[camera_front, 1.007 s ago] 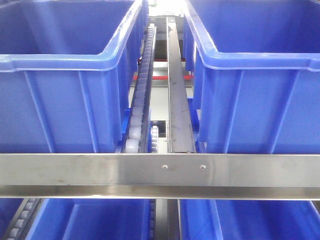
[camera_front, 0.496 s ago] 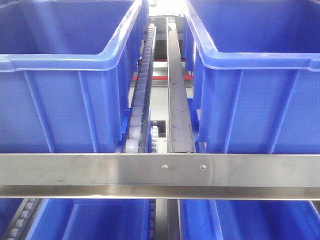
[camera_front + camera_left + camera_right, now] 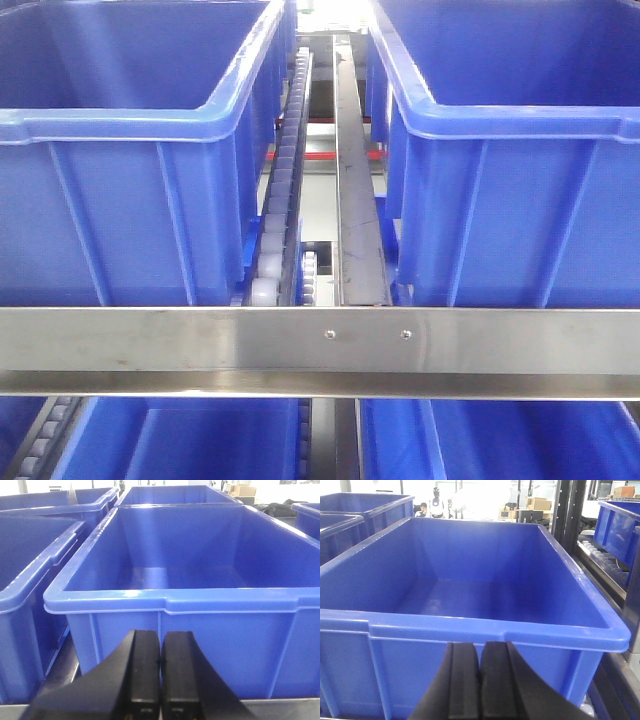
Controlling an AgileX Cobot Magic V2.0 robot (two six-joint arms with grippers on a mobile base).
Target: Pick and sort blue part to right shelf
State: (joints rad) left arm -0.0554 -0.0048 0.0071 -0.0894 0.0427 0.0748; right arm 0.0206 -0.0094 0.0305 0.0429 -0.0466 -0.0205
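The blue part is out of view in every frame. The right shelf (image 3: 320, 340) fills the front view: a flat steel front rail, a white roller track (image 3: 283, 180) and a steel divider running back between two large blue bins (image 3: 130, 200) (image 3: 520, 200). My left gripper (image 3: 160, 635) is shut with nothing between its black fingers, low in front of the near wall of an open blue bin (image 3: 200, 600). The right gripper (image 3: 480, 647) is shut too and holds nothing, just below the front rim of another blue bin (image 3: 470, 625). Both bins' floors look bare.
More blue bins stand to the left (image 3: 30, 570) and behind (image 3: 175, 492) in the left wrist view. A lower tier of bins (image 3: 200, 440) shows under the rail. Dark rack posts (image 3: 570, 510) and a further shelf of bins (image 3: 617, 520) stand at the right.
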